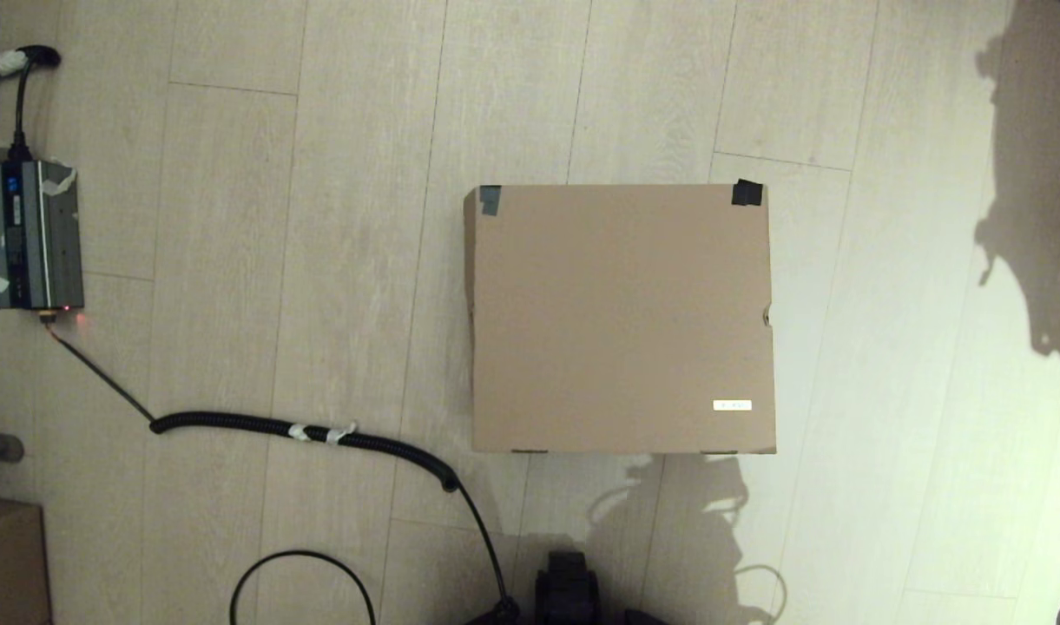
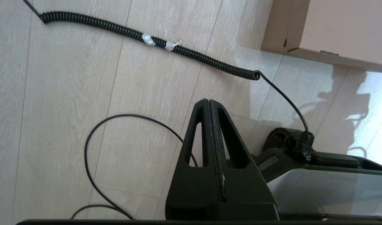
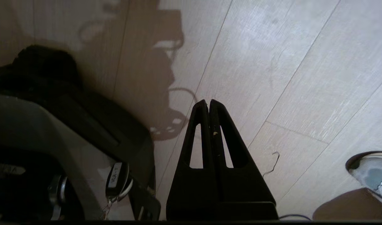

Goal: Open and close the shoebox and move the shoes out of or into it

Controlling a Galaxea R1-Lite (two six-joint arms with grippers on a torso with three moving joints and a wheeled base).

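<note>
small white label [image 1: 732, 405] on shoebox [image 1: 621, 317] lid, print too small to read; white tag [image 3: 115, 181] on robot base [image 3: 37, 131] in right wrist view reads roughly "VGA-1", not sure; nothing else legible

The pale plank floor [image 1: 234, 260] is carrying the closed shoebox [image 1: 621, 317]; a coiled black cable [image 1: 304, 430] is lying left of it, a grey power unit [image 1: 35, 234] farther left.

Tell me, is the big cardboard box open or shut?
Shut. The shoebox has its lid lying flat over the whole top, taped corners down, and nothing inside shows. Both grippers are parked away from it.
</note>
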